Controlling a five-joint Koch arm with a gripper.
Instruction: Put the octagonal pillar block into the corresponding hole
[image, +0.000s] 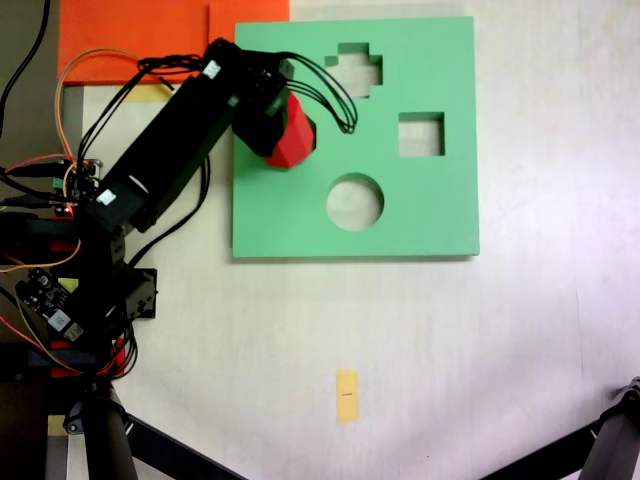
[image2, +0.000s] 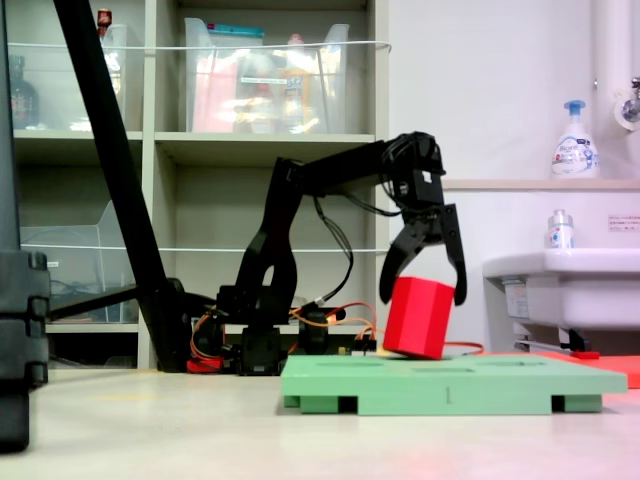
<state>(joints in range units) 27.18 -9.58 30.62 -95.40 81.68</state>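
Over the green foam board's (image2: 450, 384) left part in the first exterior view, the gripper (image: 272, 112) pinches the octagonal pillar block (image2: 419, 317), tilted, its lower edge about at the surface. The corresponding hole is hidden beneath; a tilted, unaligned block could jam on the rim.

Pale wall (image2: 480, 90), shelving unit (image2: 170, 145) with clear bins, white sink (image2: 560, 285), soap bottle (image2: 574, 140), off-white tabletop (image: 450, 350)
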